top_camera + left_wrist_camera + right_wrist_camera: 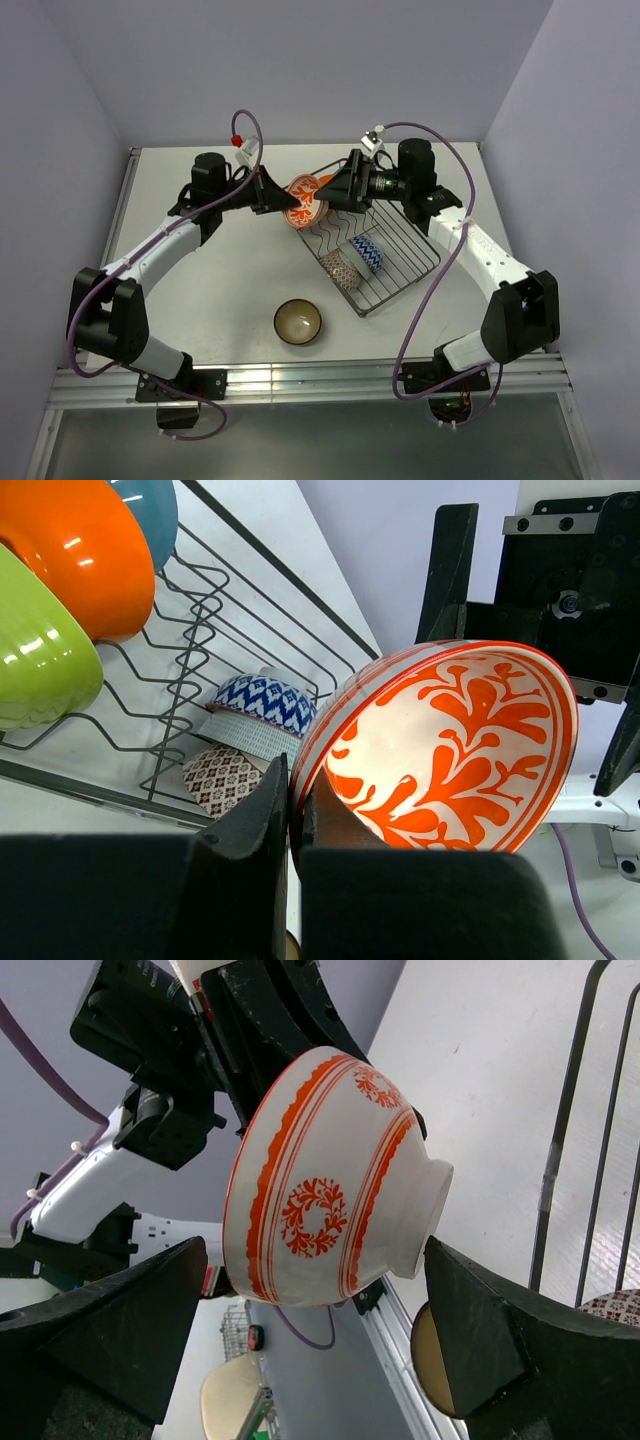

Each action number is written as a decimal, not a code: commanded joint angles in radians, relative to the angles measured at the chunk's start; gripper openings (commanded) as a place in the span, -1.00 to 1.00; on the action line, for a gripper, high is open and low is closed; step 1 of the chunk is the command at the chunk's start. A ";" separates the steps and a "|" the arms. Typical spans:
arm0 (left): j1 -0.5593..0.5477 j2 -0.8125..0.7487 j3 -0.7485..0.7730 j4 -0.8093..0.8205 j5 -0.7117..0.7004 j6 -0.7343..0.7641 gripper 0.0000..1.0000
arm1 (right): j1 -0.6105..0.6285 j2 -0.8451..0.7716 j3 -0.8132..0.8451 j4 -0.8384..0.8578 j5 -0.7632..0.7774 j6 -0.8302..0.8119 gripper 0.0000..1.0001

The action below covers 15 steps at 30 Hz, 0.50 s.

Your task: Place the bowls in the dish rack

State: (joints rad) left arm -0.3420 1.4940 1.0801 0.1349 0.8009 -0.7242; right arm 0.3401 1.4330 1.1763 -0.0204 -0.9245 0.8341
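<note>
White ceramic bowl w/ red-orange pattern (450, 750) was held on edge in mid-air between the two arms, at the far-left end of the dark wire dish rack (405, 255). Inside: leafy orange scrollwork on white, orange band at rim. Outside: white, thin orange stripes under rim & above foot, round wreath motifs between. Its rim was pinched by the left gripper (292, 792), one jaw inside, one outside. Right gripper (336, 190) was spread wide, fingers (110, 1330) set either side of the bowl, no contact seen. In the rack, lime green bowl (40, 650), plain orange bowl (85, 550) & blue bowl (150, 505) were stood in a row; blue-white zigzag bowl (262, 702) & brown-diamond patterned bowl (225, 778) were lodged further along. Dark brown round bowl (298, 322) was sat upright on the pale table (230, 290), near the rack but apart from it
</note>
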 commanded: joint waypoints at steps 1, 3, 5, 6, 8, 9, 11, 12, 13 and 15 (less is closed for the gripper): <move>-0.005 -0.044 0.009 0.095 0.034 -0.032 -0.99 | 0.005 0.006 0.009 0.056 -0.002 0.016 0.92; -0.005 -0.044 0.010 0.095 0.032 -0.032 -0.99 | 0.013 0.013 0.014 0.043 -0.004 0.011 0.92; -0.005 -0.044 0.012 0.094 0.029 -0.029 -0.99 | 0.014 0.014 0.014 0.039 0.003 0.008 0.91; -0.005 -0.044 0.012 0.092 0.029 -0.027 -0.99 | 0.013 0.014 0.014 0.040 0.001 0.010 0.88; -0.005 -0.047 0.009 0.092 0.021 -0.029 -0.99 | 0.014 0.014 0.014 0.039 0.001 0.011 0.87; -0.005 -0.048 0.009 0.097 0.023 -0.030 -0.99 | 0.016 0.020 0.017 0.028 0.001 0.008 0.87; -0.006 -0.049 0.006 0.098 0.020 -0.032 -0.99 | 0.017 0.020 0.016 0.030 0.003 0.005 0.87; -0.006 -0.049 0.006 0.098 0.018 -0.034 -0.99 | 0.017 0.020 0.014 0.031 0.003 0.005 0.83; -0.008 -0.048 0.006 0.098 0.015 -0.032 -0.99 | 0.017 0.021 0.016 0.034 0.000 0.007 0.80; -0.009 -0.048 0.007 0.097 0.009 -0.032 -0.99 | 0.017 0.026 0.019 0.039 -0.007 0.011 0.69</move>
State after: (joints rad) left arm -0.3439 1.4940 1.0771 0.1528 0.7959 -0.7273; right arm 0.3511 1.4551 1.1763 -0.0128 -0.9260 0.8448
